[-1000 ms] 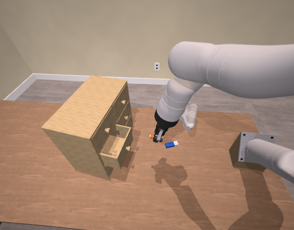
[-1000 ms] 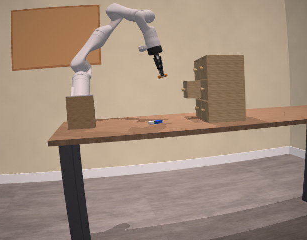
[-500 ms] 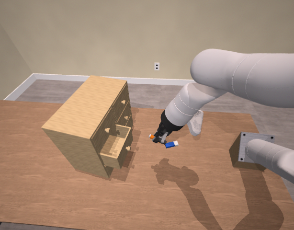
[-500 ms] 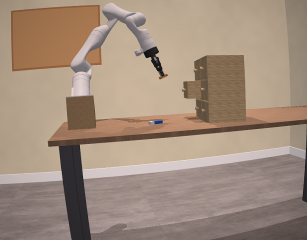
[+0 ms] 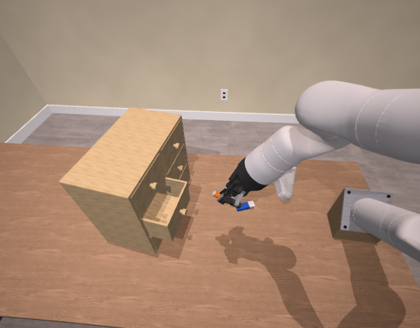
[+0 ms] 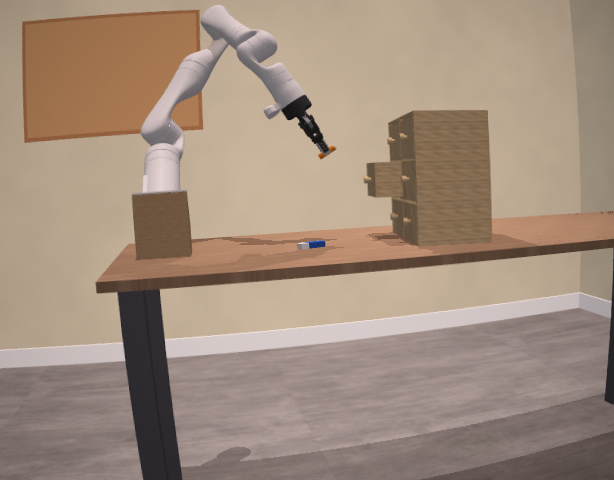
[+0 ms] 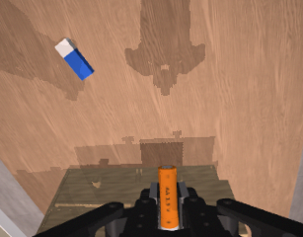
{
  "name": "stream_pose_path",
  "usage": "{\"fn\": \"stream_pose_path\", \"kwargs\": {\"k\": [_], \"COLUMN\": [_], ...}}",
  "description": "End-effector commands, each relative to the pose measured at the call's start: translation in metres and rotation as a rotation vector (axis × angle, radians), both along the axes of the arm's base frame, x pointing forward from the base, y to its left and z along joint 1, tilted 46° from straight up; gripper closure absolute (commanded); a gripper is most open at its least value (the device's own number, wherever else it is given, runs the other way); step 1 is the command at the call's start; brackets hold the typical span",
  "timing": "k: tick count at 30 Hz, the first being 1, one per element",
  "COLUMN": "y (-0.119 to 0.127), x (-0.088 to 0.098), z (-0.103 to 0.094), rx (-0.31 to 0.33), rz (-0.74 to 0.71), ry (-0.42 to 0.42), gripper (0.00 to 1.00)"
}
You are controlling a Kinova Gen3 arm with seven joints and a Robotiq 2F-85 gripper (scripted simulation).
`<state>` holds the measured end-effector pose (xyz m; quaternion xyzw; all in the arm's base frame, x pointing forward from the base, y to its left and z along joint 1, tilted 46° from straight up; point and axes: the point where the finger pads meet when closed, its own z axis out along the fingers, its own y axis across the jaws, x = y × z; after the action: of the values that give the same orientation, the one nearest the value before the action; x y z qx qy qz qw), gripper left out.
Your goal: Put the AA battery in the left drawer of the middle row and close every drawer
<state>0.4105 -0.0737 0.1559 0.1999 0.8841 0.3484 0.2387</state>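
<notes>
From the top, the gripper (image 5: 228,198) pinches the orange battery (image 5: 216,193) right of the open drawer (image 5: 165,208); from the side it hangs high above the table (image 6: 348,255); at the wrist, fingers clamp its middle; small, stiff, smooth, likely to roll.

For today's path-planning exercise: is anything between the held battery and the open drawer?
Nothing visible. The gripper holds the battery in open air, short of the open drawer. The eraser lies on the table below, off the path.
</notes>
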Motion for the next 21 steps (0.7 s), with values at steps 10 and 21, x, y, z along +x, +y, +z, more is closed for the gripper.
{"fn": "stream_pose_path", "kwargs": {"k": [10, 21], "y": [-0.0025, -0.0018], "x": [-0.0028, -0.0038], "z": [-0.0017, -0.0026], "rx": [-0.020, -0.031], "rz": [-0.068, -0.111], "ry": [-0.051, -0.091], "gripper": [0.91, 0.91]}}
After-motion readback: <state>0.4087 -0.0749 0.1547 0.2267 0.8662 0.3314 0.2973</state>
